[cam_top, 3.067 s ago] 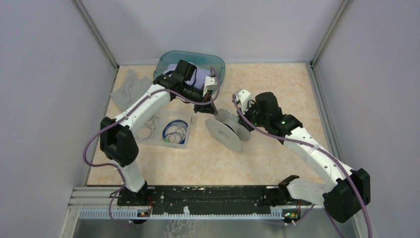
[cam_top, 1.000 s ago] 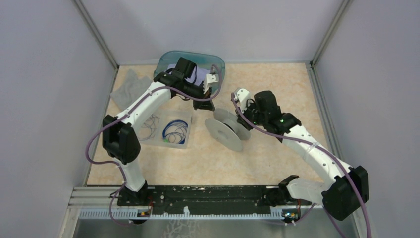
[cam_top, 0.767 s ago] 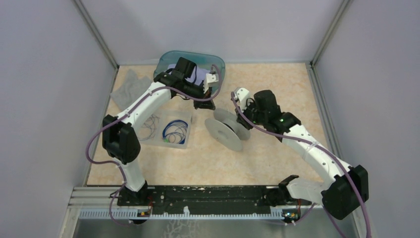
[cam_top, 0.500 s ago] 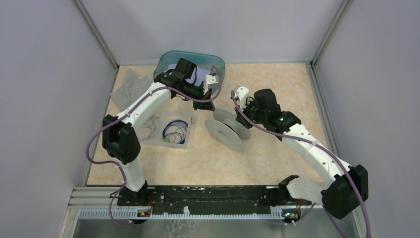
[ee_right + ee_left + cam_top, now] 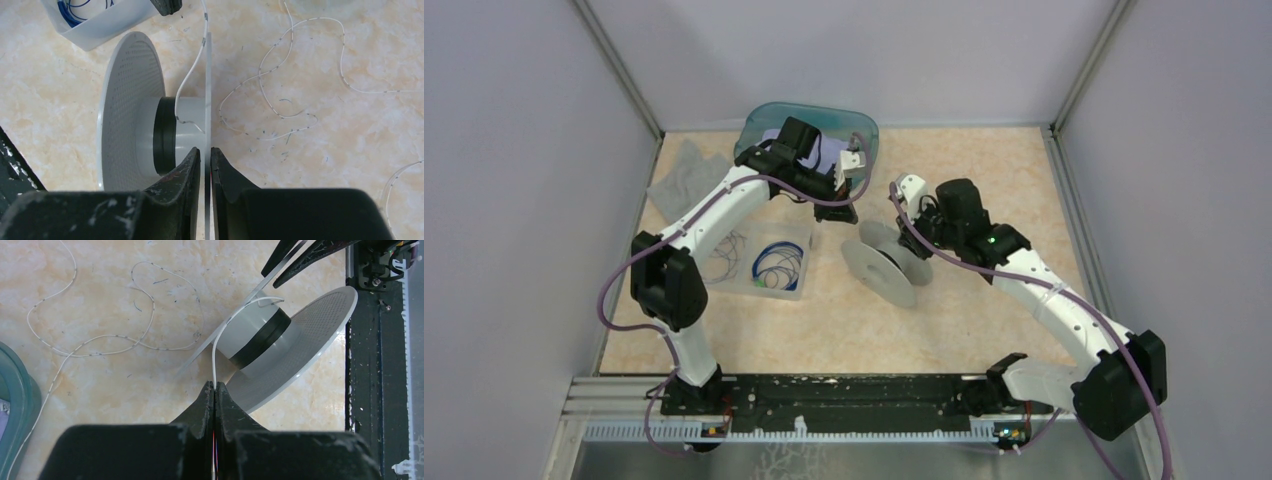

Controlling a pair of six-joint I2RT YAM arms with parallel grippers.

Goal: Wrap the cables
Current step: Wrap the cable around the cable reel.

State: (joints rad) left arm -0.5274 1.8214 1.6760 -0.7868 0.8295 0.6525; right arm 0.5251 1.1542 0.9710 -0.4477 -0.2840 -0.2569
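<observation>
Two arms: left arm (image 5: 714, 212), right arm (image 5: 1054, 300). One spool (image 5: 879, 270) at centre. One white cable (image 5: 214, 365). One clear bin (image 5: 784, 290) left of centre holds one blue coil (image 5: 776, 265) and one pale coil (image 5: 724, 258). One teal tub (image 5: 864, 130) and one grey cloth (image 5: 679, 175) sit upper left.

1. Your left gripper (image 5: 214, 390) is pinched tight on the whitish cable (image 5: 213, 357).
2. From the pinch, the cable runs up and curls over the grey hub of the spool (image 5: 252, 335), which is tilted on the table (image 5: 130, 405).
3. The rest of the cable lies in loose loops, upper left.
4. The right gripper (image 5: 270, 280) straddles the spool's thin flange at the top. You can't tell if it's clamped.
</observation>
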